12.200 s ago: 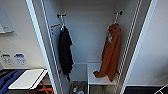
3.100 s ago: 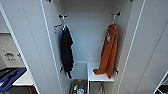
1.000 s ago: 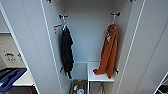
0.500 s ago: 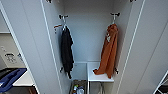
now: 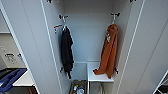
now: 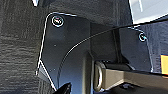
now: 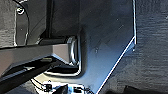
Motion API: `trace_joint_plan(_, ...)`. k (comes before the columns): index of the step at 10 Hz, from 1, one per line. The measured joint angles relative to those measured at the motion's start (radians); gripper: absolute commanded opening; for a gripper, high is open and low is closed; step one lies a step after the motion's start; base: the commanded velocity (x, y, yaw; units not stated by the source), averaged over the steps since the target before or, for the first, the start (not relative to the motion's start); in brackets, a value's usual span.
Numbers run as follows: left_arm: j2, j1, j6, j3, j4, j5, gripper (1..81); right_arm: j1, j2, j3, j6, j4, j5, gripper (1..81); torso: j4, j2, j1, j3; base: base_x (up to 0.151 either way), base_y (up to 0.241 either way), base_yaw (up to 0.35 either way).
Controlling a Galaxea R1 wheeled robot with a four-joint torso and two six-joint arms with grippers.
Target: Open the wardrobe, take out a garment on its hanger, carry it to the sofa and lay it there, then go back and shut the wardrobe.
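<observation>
Nothing has shifted lately; the wardrobe [image 5: 32,45] stands open, the orange garment [image 5: 108,53] hanging on its hanger [image 5: 114,18]. Taking it out comes next, needing a reach to the hook. Neither claw is clenched.

Before me the wardrobe [image 5: 82,37] stands open, a white shelf [image 5: 98,75] low at its right; the orange garment's [image 5: 108,53] hem rests on it, and a box of small items [image 5: 78,88] sits at the bottom
</observation>
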Motion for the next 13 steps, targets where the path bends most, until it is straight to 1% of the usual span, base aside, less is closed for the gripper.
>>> trace_joint_plan(1,0.000,0.000,0.000,0.000,0.001,0.000,81.1,-0.010,-0.008,-0.009,0.000,-0.003,0.063,81.1,0.000,0.000,0.000,0.000,0.000,0.000,0.000)
trace_joint_plan(3,0.000,0.000,0.000,0.000,0.011,-0.001,81.1,-0.011,-0.009,-0.010,0.000,-0.002,0.093,81.1,0.000,0.000,0.000,0.000,0.000,0.000,0.000)
trace_joint_plan(6,0.000,0.000,0.000,0.000,0.013,-0.003,81.1,-0.016,0.018,-0.010,0.000,-0.006,0.093,81.1,0.000,0.000,0.000,0.000,0.000,0.000,0.000)
trace_joint_plan(9,0.000,0.003,0.000,0.000,0.013,-0.007,81.1,-0.016,0.020,-0.013,0.000,-0.007,0.093,81.1,0.000,0.000,0.000,0.000,0.000,0.000,0.000)
trace_joint_plan(13,0.000,0.016,0.000,0.000,0.014,-0.007,81.1,-0.026,0.021,-0.014,-0.001,-0.010,0.085,81.1,0.000,-0.001,-0.001,0.001,0.069,0.000,0.000)
